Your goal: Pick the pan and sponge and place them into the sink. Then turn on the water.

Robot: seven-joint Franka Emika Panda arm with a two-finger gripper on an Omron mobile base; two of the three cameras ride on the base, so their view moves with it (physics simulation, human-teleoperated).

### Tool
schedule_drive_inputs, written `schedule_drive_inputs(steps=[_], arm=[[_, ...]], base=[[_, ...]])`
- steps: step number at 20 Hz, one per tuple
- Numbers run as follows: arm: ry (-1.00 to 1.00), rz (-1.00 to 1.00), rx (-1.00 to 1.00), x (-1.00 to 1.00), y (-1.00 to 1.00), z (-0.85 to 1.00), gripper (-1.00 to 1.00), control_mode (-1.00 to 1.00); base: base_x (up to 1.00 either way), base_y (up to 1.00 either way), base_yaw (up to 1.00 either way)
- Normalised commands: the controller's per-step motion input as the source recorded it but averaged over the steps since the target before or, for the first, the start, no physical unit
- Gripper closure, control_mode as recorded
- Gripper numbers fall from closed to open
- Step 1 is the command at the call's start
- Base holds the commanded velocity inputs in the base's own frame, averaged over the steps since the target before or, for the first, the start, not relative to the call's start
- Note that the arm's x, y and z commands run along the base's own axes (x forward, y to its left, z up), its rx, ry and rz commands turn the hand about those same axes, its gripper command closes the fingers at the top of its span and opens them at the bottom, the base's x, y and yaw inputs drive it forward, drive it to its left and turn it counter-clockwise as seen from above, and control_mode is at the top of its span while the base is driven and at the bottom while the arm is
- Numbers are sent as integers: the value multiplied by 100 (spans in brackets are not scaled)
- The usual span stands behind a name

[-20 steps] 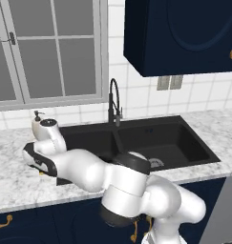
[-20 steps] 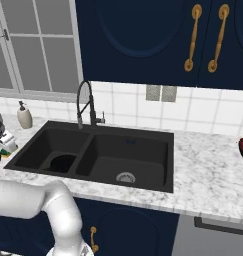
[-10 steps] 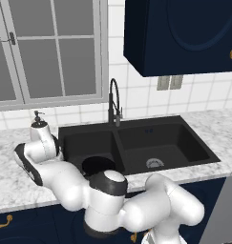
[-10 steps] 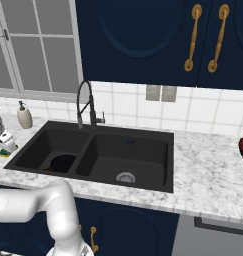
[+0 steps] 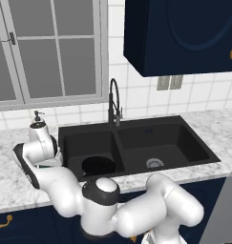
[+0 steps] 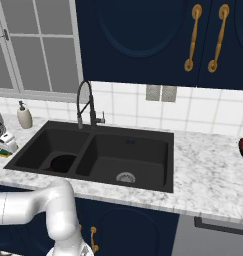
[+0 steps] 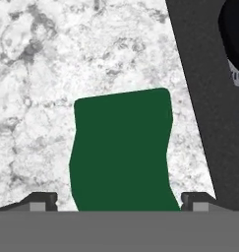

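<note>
In the hand view the sponge (image 7: pixel 122 150) lies green side up on the marble counter (image 7: pixel 37 74), between the 2 finger tips, which stand wide apart at 7 and 5 o'clock of the picture; nothing is held. The gripper (image 7: pixel 119 201) hovers over the sponge. The black rim of the sink (image 7: pixel 199 108) runs just beside the sponge, at its 3 o'clock.

In the right base view the sponge (image 6: pixel 4 154) sits on the counter at 9 o'clock of the sink (image 6: pixel 143 131). The pan (image 6: pixel 62 162) already rests in the left basin.

The risk is probably this: the sponge is soft and lies a little skewed between the fingers, so a closing may turn it or pinch only 1 corner. A too shallow descent may let it slip out during lifting. Also the right finger is near the sink rim and may catch on it.
</note>
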Motion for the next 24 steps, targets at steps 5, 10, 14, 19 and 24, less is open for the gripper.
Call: schedule_drive_inputs(steps=[5, 10, 14, 19, 24], arm=[[0, 4, 0, 7, 0, -44, -100, -100], [0, 1, -2, 17, 20, -69, 100, -100], [0, 0, 0, 12, 17, -84, 100, -100], [0, 1, 0, 6, 14, -78, 100, -100], [-13, 0, 0, -32, -14, -4, 100, -100]], base=[[0, 0, 0], [0, 0, 0], [0, 0, 0], [0, 0, 0], [0, 0, 0]])
